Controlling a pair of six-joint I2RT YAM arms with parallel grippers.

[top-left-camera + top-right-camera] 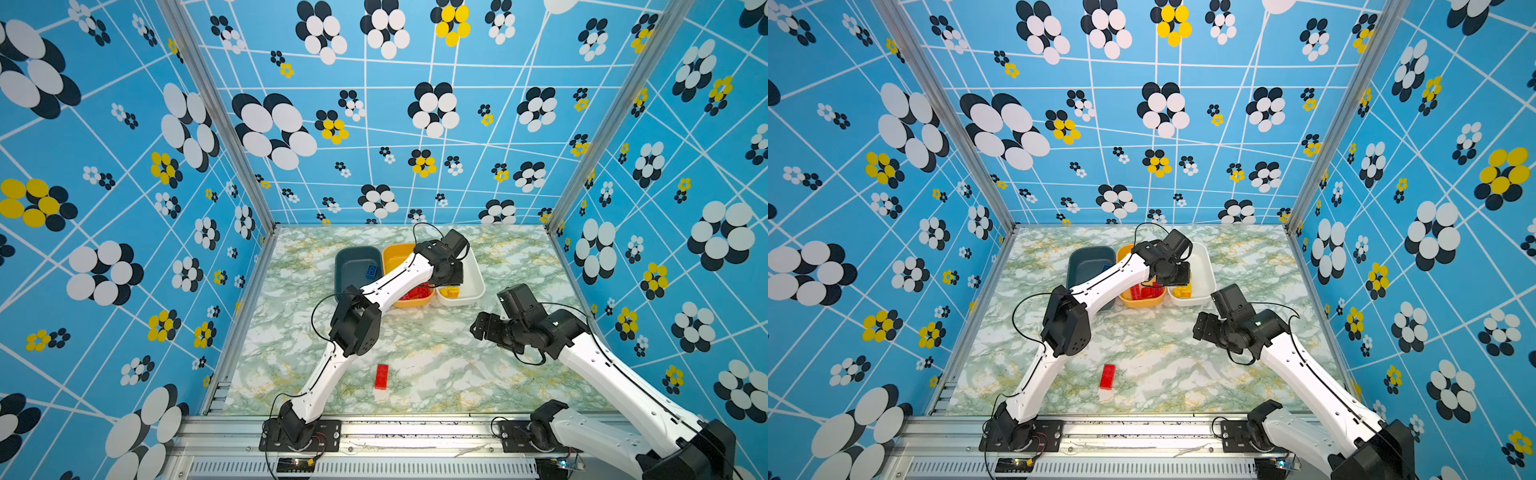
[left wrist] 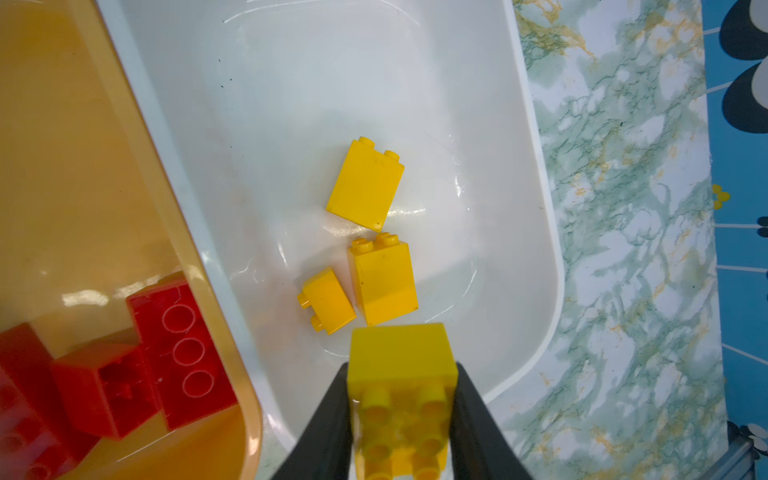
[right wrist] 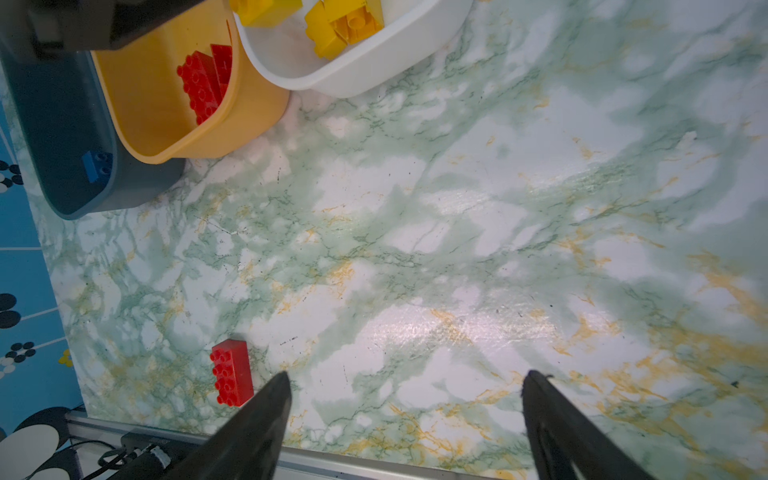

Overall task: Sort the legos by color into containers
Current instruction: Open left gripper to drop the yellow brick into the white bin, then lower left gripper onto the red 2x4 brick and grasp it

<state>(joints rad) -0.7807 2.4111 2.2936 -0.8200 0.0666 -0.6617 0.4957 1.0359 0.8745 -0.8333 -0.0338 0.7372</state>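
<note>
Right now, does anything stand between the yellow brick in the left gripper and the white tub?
Nothing visible does. The left gripper holds the yellow brick over the white tub. Three other yellow bricks lie in the tub, so the held one may land against one of them.

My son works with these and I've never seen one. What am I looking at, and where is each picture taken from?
Two white robot arms, the left arm and the right arm, are bolted at the near edge of a marbled table. The two wide pictures come from two cameras overhead; the close-ups come from a camera on each wrist. Three tubs stand side by side: a dark blue tub with a blue brick, an orange tub with red bricks, a white tub with yellow bricks. One loose red brick lies alone on the table. The left gripper pinches another yellow brick over the white tub; the right gripper is open and empty.
</note>
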